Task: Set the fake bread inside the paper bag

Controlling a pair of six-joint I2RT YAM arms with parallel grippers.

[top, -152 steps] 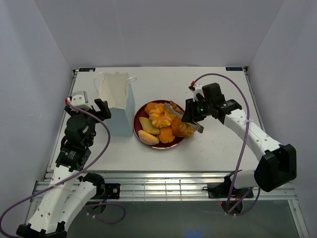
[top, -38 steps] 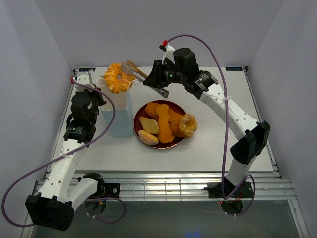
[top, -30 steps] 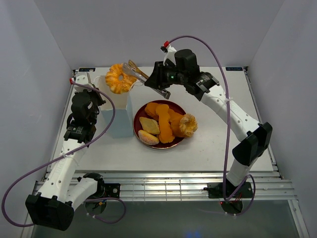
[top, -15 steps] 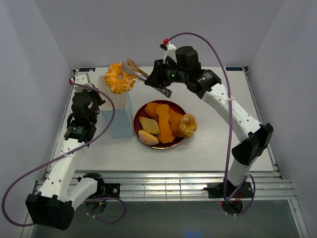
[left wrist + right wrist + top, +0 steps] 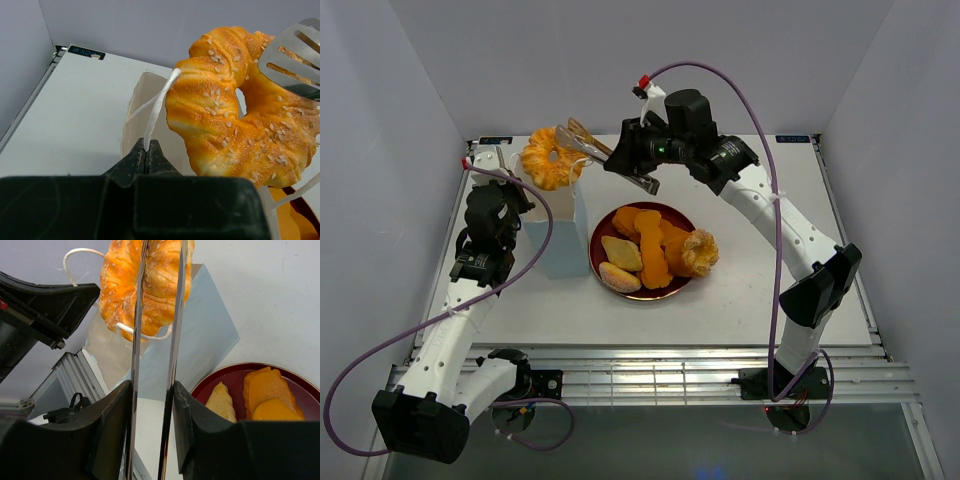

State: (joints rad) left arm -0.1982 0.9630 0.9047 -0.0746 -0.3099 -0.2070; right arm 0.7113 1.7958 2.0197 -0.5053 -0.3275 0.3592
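A ring-shaped sesame piece of fake bread (image 5: 552,158) hangs above the mouth of the white paper bag (image 5: 563,238), pinched between metal tongs (image 5: 592,142). My right gripper (image 5: 638,166) is shut on those tongs. In the right wrist view the tong blades (image 5: 135,365) run between my fingers up to the ring bread (image 5: 145,285). My left gripper (image 5: 145,150) is shut on the bag's white cord handle (image 5: 157,107), and the ring bread (image 5: 240,105) fills the right of that view. Several more fake bread pieces (image 5: 650,250) lie on the dark red plate (image 5: 601,262).
The plate stands just right of the bag, mid-table. My left arm (image 5: 485,230) rises close along the bag's left side. Grey walls enclose the table on three sides. The right arm reaches across above the plate.
My right arm has carried the ring bread in the tongs up off the plate and left, to above the bag's mouth. The left gripper has closed on the handle.
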